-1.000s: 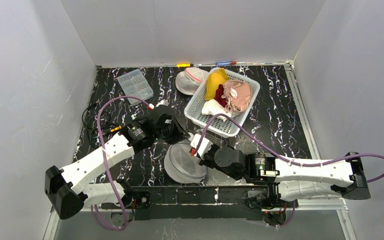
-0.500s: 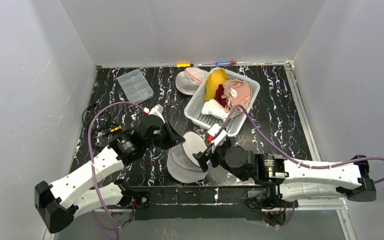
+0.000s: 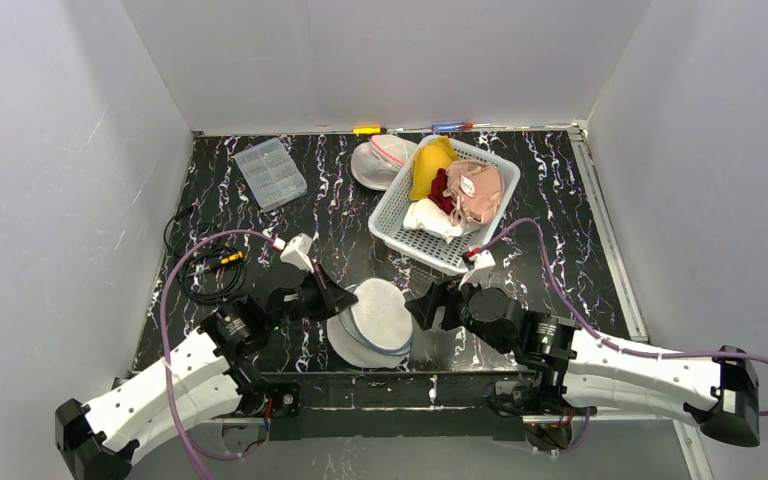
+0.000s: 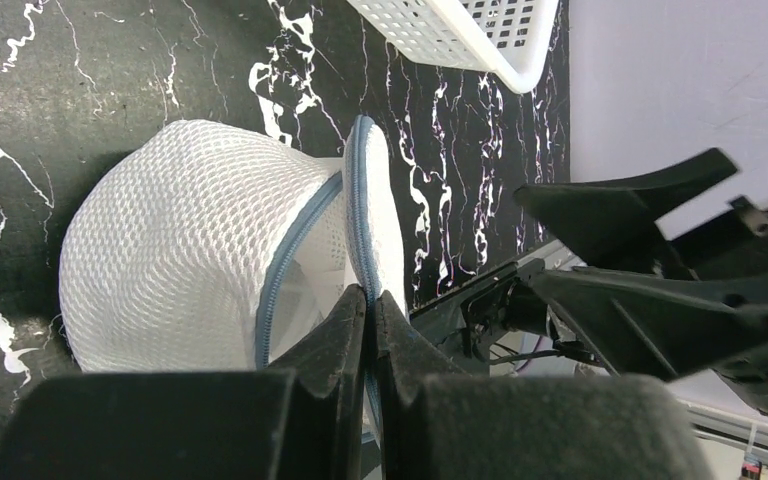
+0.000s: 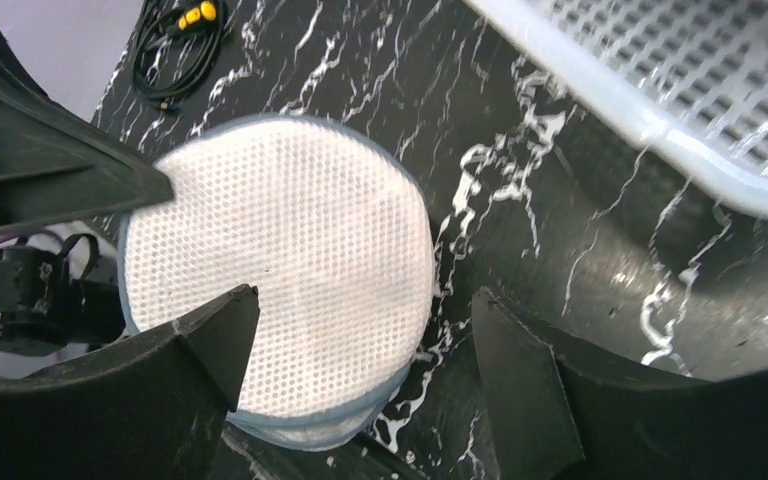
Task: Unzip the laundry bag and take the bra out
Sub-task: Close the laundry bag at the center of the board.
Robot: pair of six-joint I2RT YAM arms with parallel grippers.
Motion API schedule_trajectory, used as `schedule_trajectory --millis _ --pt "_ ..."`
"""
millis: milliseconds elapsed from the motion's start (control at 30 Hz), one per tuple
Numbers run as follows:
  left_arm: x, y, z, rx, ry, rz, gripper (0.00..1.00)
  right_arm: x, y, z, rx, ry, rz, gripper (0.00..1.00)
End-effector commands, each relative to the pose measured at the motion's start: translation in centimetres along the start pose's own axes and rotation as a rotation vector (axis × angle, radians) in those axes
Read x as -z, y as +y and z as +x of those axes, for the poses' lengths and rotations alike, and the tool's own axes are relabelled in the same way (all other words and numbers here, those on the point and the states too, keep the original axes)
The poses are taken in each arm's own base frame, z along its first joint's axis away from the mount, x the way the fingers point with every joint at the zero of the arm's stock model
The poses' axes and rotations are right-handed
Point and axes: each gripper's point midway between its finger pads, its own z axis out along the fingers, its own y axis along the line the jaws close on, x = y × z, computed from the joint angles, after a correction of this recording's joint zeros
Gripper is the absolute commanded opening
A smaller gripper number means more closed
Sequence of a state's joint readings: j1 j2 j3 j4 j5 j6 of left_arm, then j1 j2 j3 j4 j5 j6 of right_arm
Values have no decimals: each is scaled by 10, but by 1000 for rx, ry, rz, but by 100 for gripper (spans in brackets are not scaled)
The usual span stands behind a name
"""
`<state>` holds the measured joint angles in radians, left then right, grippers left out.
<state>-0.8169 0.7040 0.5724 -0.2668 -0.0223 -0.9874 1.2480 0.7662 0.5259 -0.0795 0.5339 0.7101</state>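
The laundry bag (image 3: 375, 322) is a round white mesh pouch with a blue zipper edge, lying near the table's front edge. Its zipper (image 4: 290, 250) gapes partly open along one side, with pale fabric showing in the gap. My left gripper (image 3: 345, 298) (image 4: 370, 296) is shut on the blue zipper edge of the upper flap. My right gripper (image 3: 423, 305) (image 5: 360, 300) stands open just right of the bag (image 5: 280, 270), its fingers apart over the bag's rim and holding nothing. The bra is hidden.
A white basket (image 3: 400, 215) of garments stands behind the bag, right of centre. A second mesh bag (image 3: 382, 162) lies at its far left corner. A clear organiser box (image 3: 270, 172) sits back left, and a black cable (image 3: 205, 272) lies left.
My right gripper has opened, let go of the bag and drawn back to the right. The left arm has pulled back toward the near left, still pinching the zipper edge.
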Motion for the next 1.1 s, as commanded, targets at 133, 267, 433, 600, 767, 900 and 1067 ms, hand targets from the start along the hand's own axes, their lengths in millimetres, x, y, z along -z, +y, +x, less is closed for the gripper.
schedule_trajectory --millis 133,267,433,600,767,900,1067 --pt "9 14 -4 -45 -54 -11 0 -4 17 27 -207 54 -151 85" --pt "13 23 -2 -66 -55 -40 0 -11 7 45 -233 80 -134 84" --pt "13 35 2 -83 -50 -73 0 -20 12 53 -262 98 -160 82" --pt "12 35 4 -77 -45 -64 0 -36 15 64 -276 134 -155 81" --pt "15 35 2 -81 -48 -72 0 -45 11 65 -350 127 -155 79" --pt "24 41 -4 -85 -81 -102 0 -46 9 72 -406 141 -185 80" --pt "34 16 -18 -58 -148 4 0 -46 20 67 -456 124 -263 83"
